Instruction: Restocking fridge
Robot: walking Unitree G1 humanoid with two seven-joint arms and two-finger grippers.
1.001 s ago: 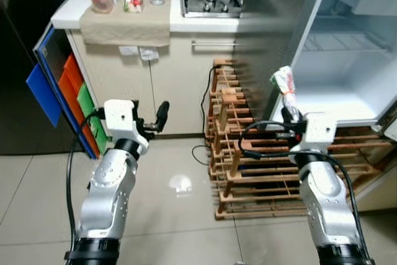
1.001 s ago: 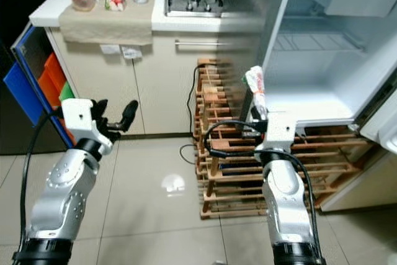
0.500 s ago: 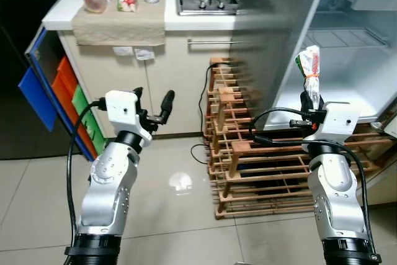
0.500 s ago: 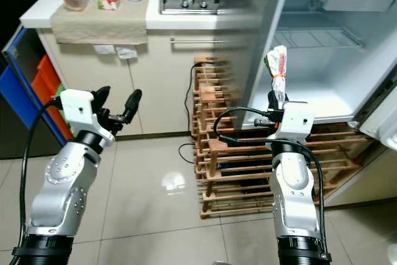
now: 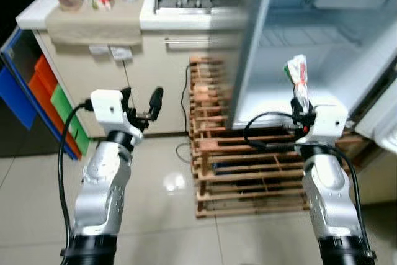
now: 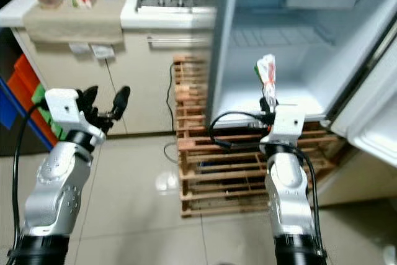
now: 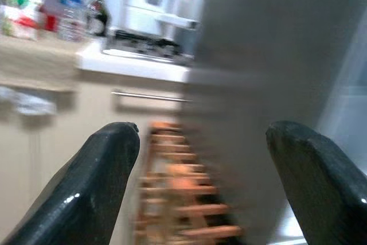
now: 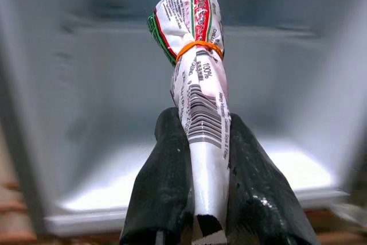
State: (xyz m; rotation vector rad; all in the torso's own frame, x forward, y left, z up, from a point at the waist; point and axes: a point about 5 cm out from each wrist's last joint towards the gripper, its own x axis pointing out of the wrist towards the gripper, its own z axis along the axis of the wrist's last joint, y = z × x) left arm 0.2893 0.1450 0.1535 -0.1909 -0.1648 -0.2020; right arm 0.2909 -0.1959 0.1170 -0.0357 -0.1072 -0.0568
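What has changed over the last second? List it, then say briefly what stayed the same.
The camera has turned toward the open fridge, so its interior takes up more of the head views and the counter has slid left. The right gripper has carried the rolled packet closer to the fridge opening. Unchanged: the packet stays clamped upright, and the left gripper stays open, holding nothing.

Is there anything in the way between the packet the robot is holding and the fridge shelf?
Nothing visible. The right gripper holds the rolled packet upright in front of the open fridge, and the white shelf floor behind it looks bare.
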